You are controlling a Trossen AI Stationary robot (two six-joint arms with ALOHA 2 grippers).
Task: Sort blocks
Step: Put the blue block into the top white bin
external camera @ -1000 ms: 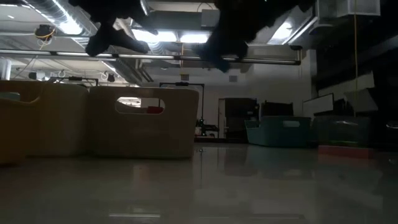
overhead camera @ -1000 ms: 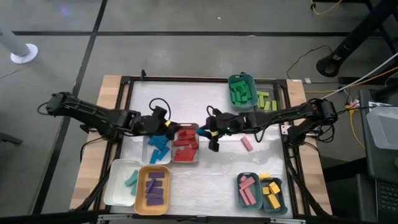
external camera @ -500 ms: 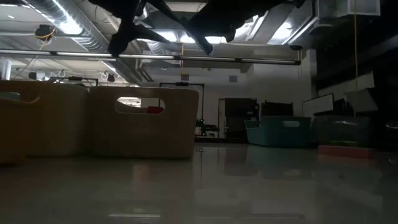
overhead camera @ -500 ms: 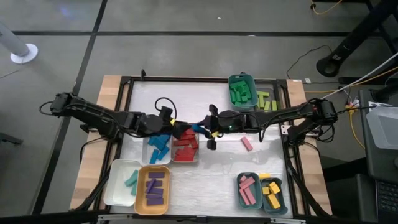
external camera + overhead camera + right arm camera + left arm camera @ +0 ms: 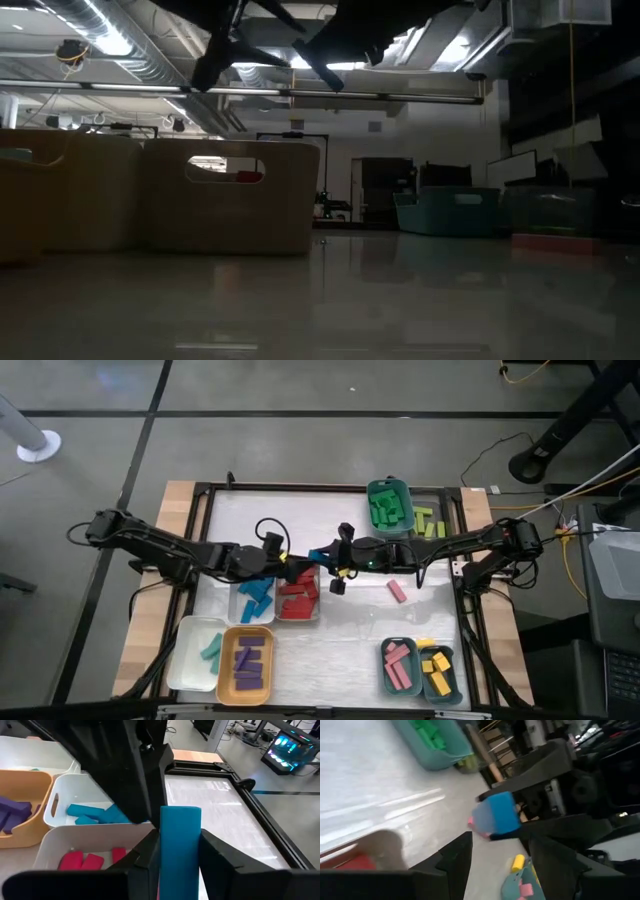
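- Over the last second the left gripper (image 5: 293, 569) has moved toward 3 o'clock, from over the white tray of blue blocks (image 5: 256, 600) to the middle of the table, and the right gripper (image 5: 330, 556) has risen toward 12 o'clock to meet it
- I judge this as a handover (the two claws are now almost touching), so the blue block (image 5: 179, 845) can go to its tray at the left
- The right claw is pinching the blue block upright between its fingers
- The left claw is spread, and the block (image 5: 496, 815) lies just ahead of it, at 3 o'clock, not yet between its fingers
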